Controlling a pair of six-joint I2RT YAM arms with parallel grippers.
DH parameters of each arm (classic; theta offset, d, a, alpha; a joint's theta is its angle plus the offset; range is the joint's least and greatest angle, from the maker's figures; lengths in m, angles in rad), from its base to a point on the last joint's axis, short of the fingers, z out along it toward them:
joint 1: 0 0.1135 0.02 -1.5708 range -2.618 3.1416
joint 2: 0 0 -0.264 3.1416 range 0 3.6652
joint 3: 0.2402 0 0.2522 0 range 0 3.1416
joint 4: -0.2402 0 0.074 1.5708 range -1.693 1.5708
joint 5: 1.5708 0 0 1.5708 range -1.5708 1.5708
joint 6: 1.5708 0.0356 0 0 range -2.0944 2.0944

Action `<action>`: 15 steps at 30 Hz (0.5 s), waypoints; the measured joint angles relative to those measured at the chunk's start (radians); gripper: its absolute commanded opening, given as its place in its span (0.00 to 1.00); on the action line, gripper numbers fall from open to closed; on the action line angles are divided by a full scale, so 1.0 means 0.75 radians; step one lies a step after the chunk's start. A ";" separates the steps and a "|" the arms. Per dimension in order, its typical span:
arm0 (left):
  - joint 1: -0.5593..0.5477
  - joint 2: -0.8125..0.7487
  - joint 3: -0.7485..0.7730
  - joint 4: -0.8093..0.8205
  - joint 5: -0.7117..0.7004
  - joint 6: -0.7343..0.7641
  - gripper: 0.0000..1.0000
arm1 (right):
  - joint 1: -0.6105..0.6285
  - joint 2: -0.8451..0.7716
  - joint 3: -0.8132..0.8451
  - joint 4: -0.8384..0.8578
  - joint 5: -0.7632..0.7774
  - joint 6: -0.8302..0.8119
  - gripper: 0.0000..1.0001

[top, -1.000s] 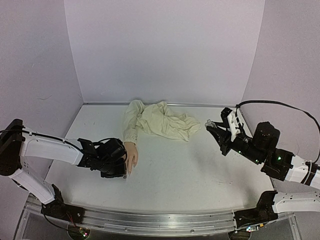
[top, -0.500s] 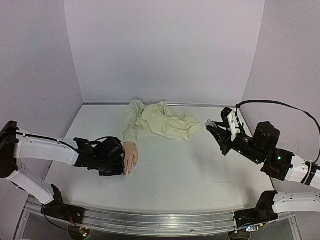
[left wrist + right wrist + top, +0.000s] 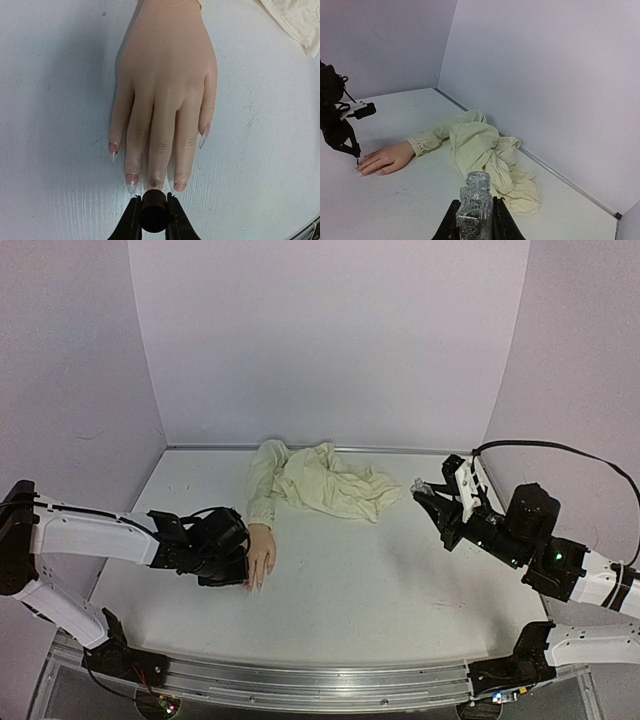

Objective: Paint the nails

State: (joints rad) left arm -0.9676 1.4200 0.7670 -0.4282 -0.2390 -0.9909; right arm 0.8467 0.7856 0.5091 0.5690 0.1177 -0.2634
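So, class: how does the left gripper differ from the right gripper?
The left gripper clamps a small black brush cap; the right gripper clamps a clear open bottle. The left gripper hangs over the fingertips of the mannequin hand; the right gripper sits far from it. Both grip something.

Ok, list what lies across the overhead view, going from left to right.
Left gripper shut on a black brush cap → mannequin hand → cream sleeve cloth → right gripper holding a clear glass bottle.
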 measured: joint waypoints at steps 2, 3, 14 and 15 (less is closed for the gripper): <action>0.000 0.006 0.004 -0.001 0.001 0.004 0.00 | 0.000 0.000 0.000 0.000 -0.001 0.000 0.00; 0.000 0.009 0.005 0.000 0.001 0.006 0.00 | 0.000 0.000 0.000 0.000 0.000 0.000 0.00; 0.000 0.031 0.005 0.000 0.015 0.008 0.00 | -0.001 0.000 -0.001 0.000 0.000 0.000 0.00; 0.000 0.031 0.005 0.000 0.017 0.008 0.00 | -0.001 0.000 -0.001 0.000 0.000 0.000 0.00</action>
State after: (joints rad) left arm -0.9676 1.4433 0.7708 -0.4282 -0.2264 -0.9848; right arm 0.8463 0.7856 0.5087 0.5690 0.1177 -0.2634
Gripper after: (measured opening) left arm 0.150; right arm 0.173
